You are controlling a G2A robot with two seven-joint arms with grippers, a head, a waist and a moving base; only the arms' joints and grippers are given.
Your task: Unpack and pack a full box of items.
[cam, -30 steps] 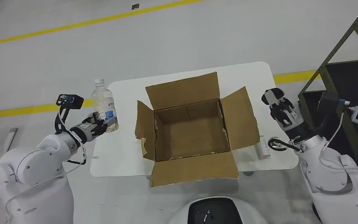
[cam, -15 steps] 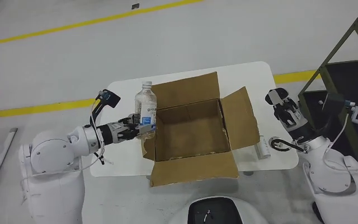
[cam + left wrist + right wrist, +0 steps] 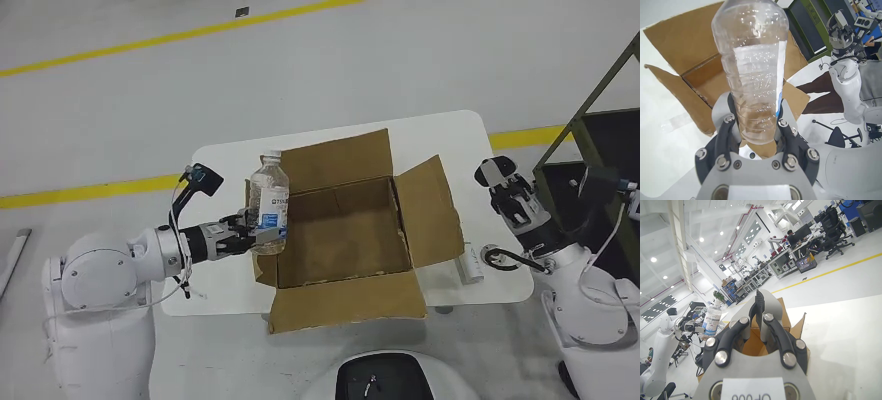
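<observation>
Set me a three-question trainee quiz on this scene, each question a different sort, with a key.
1. True or false: the cardboard box has its flaps folded shut.
2. Where is the clear bottle? A) lying flat in the box B) held upright by the left gripper C) standing inside the box
3. Fill in: the right gripper has its jaws ____.
Key: 1 false; 2 B; 3 shut.

Clear bottle [image 3: 269, 200] with white-and-blue label [image 3: 761, 79], plain brown cardboard box [image 3: 325, 160], white table [image 3: 215, 280], grey floor [image 3: 400, 60], yellow stripe [image 3: 150, 41] at eleven o'clock
</observation>
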